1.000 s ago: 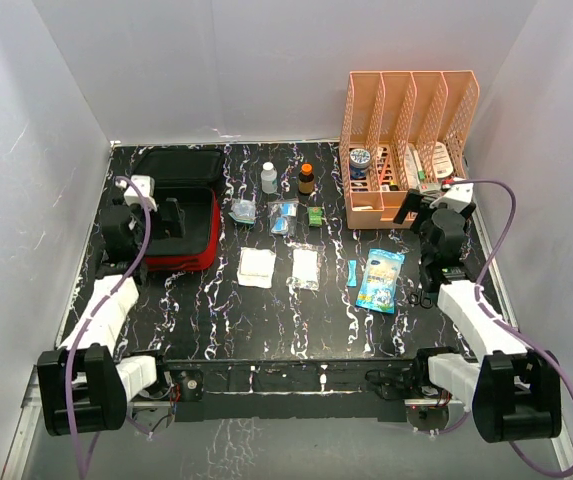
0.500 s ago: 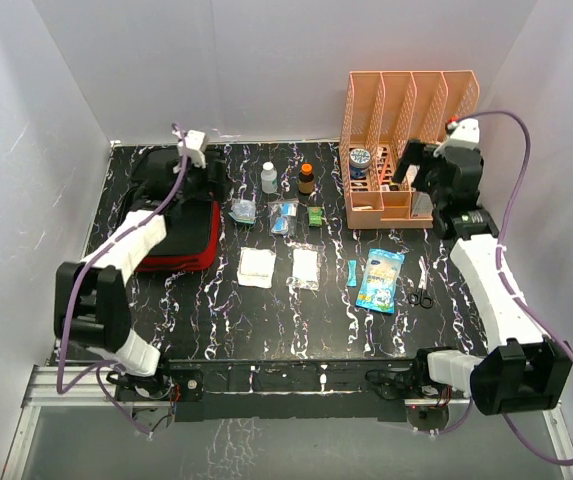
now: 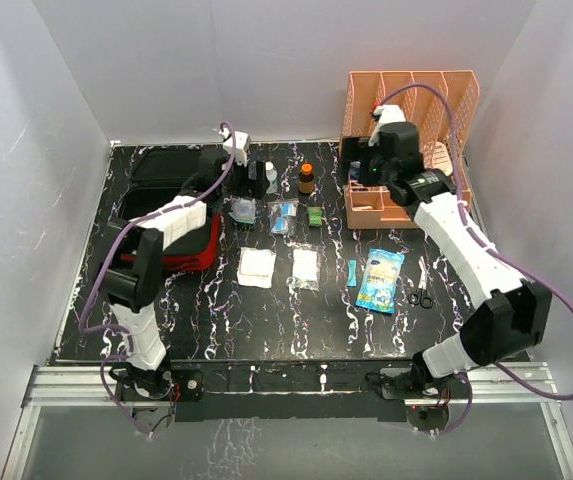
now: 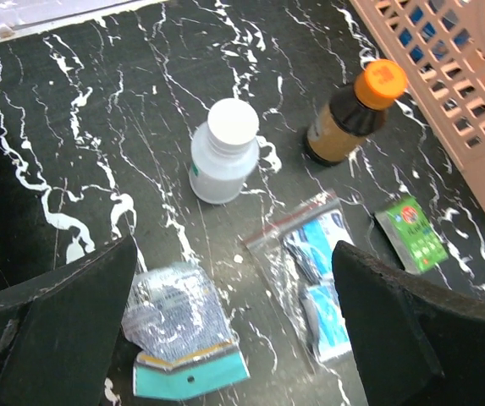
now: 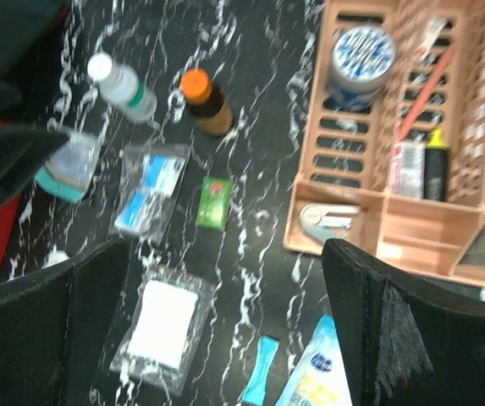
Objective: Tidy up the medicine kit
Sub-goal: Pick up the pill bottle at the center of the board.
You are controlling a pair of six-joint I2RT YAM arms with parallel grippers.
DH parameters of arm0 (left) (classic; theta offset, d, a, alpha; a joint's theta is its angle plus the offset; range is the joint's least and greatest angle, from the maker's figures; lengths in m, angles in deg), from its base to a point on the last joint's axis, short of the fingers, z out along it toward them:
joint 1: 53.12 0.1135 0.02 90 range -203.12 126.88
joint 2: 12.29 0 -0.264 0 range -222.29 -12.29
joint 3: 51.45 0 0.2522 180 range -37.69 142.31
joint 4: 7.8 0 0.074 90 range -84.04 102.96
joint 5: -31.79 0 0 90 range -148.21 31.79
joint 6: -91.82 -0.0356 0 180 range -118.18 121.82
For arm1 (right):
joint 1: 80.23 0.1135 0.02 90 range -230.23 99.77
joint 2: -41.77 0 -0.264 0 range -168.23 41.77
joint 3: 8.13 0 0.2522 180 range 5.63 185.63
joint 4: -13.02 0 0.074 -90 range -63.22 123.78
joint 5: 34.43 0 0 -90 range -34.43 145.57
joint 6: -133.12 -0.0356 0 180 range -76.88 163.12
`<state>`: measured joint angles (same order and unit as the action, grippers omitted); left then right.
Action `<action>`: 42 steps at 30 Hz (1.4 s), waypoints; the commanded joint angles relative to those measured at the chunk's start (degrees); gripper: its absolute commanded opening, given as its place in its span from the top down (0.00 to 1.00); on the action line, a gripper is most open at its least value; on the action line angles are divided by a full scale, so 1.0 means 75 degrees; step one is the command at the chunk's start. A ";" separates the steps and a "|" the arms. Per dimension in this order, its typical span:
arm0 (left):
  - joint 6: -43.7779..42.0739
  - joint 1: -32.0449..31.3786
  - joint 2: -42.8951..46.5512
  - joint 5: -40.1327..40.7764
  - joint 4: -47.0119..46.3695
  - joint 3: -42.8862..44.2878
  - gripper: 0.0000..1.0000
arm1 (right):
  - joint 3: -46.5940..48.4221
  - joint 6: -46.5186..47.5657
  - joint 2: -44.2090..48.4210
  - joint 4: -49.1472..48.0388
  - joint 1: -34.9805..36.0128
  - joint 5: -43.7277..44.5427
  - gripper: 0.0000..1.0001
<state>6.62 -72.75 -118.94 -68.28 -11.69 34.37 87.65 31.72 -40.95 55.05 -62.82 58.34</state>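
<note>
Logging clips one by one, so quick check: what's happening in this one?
Two robot arms reach over a black table, neither holding anything. The left gripper is open above a white bottle and small bags, just beside the open red medicine kit. The right gripper is open above the table, next to the orange file rack. The bottle and bags lie loose on the table, outside the kit.

The medicine kit [image 3: 194, 252] is red, file rack [image 3: 458, 105] orange-pink, table [image 3: 266, 320] black veined white.
</note>
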 commanded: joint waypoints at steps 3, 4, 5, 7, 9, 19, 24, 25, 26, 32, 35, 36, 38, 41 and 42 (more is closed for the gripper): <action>0.0139 -0.0019 -0.0594 0.0579 -0.0503 0.0730 0.01 | 0.0182 -0.0606 -0.0254 0.0395 0.0770 0.0290 0.02; 0.0183 -0.0027 -0.0691 0.0577 -0.0556 0.0767 0.01 | 0.0163 -0.0644 -0.0281 0.0335 0.0818 0.0278 0.02; 0.0226 -0.0024 -0.0791 0.0581 -0.0637 0.0791 0.01 | 0.0158 -0.0674 -0.0315 0.0294 0.0862 0.0261 0.02; 0.0336 -0.0050 -0.0946 0.0545 -0.0813 0.0810 0.01 | 0.0163 -0.0719 -0.0369 0.0246 0.0908 0.0261 0.02; 0.0402 -0.0102 -0.1083 0.0519 -0.1050 0.0825 0.01 | 0.0121 -0.0777 -0.0385 0.0175 0.0927 0.0251 0.02; 0.0297 -0.0386 -0.1835 0.0776 -0.2226 0.0674 0.01 | -0.0529 -0.1001 -0.0170 0.0042 0.0947 0.0089 0.02; 0.0199 -0.0428 -0.2431 0.0979 -0.2702 0.0949 0.01 | -0.0863 -0.1139 -0.0030 -0.0019 0.0960 -0.0034 0.02; 0.0179 -0.0434 -0.2551 0.1011 -0.2843 0.1009 0.01 | -0.0920 -0.1140 0.0008 -0.0036 0.0951 -0.0048 0.02; 0.0145 -0.0445 -0.2655 0.1066 -0.3000 0.1051 0.01 | -0.0965 -0.1132 0.0032 -0.0042 0.0959 -0.0047 0.02; 0.0087 -0.0475 -0.3307 0.1267 -0.3301 0.1711 0.01 | -0.1117 -0.1090 0.0078 -0.0008 0.0960 -0.0060 0.01; 0.0093 -0.0477 -0.3557 0.1326 -0.3357 0.1980 0.01 | -0.1099 -0.1060 0.0000 0.0015 0.0960 -0.0078 0.02; 0.0110 -0.0476 -0.3627 0.1341 -0.3405 0.2047 0.01 | -0.1084 -0.1061 -0.0034 0.0032 0.0957 -0.0085 0.02; 0.0139 -0.0483 -0.3751 0.1373 -0.3537 0.2099 0.02 | -0.1060 -0.1058 -0.0098 0.0049 0.0966 -0.0099 0.02; 0.0179 -0.0475 -0.3887 0.1356 -0.3659 0.2125 0.10 | -0.1048 -0.1061 -0.0175 0.0074 0.0966 -0.0131 0.02; 0.0183 -0.0475 -0.3906 0.1344 -0.3705 0.2109 0.16 | -0.1037 -0.1060 -0.0195 0.0084 0.0961 -0.0137 0.02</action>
<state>7.95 -76.12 -147.16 -58.59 -35.87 48.22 79.21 23.65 -42.70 57.92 -55.84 57.68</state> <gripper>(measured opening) 0.914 0.983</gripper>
